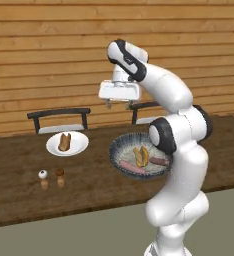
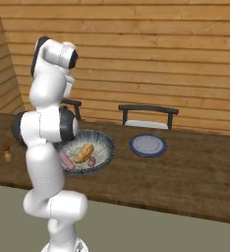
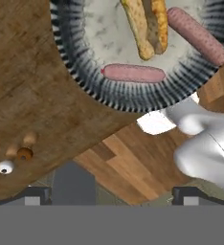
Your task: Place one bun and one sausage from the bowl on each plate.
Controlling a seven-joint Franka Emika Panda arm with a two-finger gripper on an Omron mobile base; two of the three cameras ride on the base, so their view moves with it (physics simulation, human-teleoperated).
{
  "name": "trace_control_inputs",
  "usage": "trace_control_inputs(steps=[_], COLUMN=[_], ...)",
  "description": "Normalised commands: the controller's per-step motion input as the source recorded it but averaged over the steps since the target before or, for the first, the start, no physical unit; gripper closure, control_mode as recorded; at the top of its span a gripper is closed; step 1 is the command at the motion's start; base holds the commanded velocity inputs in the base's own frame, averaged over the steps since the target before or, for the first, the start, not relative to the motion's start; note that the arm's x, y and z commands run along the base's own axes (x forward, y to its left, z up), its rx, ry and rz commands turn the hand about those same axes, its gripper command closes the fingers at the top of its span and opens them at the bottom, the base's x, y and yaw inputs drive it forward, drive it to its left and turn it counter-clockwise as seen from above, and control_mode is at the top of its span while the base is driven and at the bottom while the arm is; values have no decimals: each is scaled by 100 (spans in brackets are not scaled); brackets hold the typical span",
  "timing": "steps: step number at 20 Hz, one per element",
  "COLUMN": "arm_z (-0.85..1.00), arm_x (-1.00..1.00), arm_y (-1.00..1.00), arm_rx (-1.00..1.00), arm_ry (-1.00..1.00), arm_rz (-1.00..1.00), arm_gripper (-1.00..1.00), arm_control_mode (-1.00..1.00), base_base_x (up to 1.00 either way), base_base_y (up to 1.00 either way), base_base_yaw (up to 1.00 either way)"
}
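High above the wooden table (image 1: pixel 19 200), the gripper (image 1: pixel 120 103) hangs from a sharply folded arm, pointing straight down with its jaws spread wide and nothing between them. Below it and slightly toward the robot sits the bowl (image 1: pixel 120 145), its dark patterned rim and pale speckled inside holding one bun (image 1: pixel 141 156) and two sausages (image 1: pixel 132 167); in the hand view the bowl (image 3: pixel 80 72) lies at the top, with the bun (image 3: pixel 146 24) between one sausage (image 3: pixel 134 73) nearer the rim and another at the upper right. Off to the gripper's left, well apart from the bowl, the white plate (image 1: pixel 79 145) carries a second bun (image 1: pixel 64 142). To the gripper's right, beyond the bowl, the blue-grey plate (image 2: pixel 147 145) rests flat and bare. Two small shakers (image 1: pixel 52 179) stand near the table's front edge, left of the gripper. Two dark chairs (image 1: pixel 59 119) are drawn up at the far side, against a wall of horizontal wooden planks (image 2: pixel 161 54).
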Motion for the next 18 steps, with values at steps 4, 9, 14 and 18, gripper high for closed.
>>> trace_control_inputs(steps=[4, 9, 14, 18], arm_z=[-9, -18, -20, -27], arm_x=[-91, -28, -3, 0], arm_y=[-59, -68, -58, -19], arm_rx=[0, 0, 0, -1], arm_ry=[-17, -6, 0, 0], arm_rz=[-1, 8, 14, 11], arm_gripper=[-100, -100, -100, -100], arm_control_mode=[-100, -100, -100, -100], base_base_x=[0, 0, 0, 0], base_base_y=[0, 0, 0, 0], base_base_yaw=[0, 0, 0, 0])
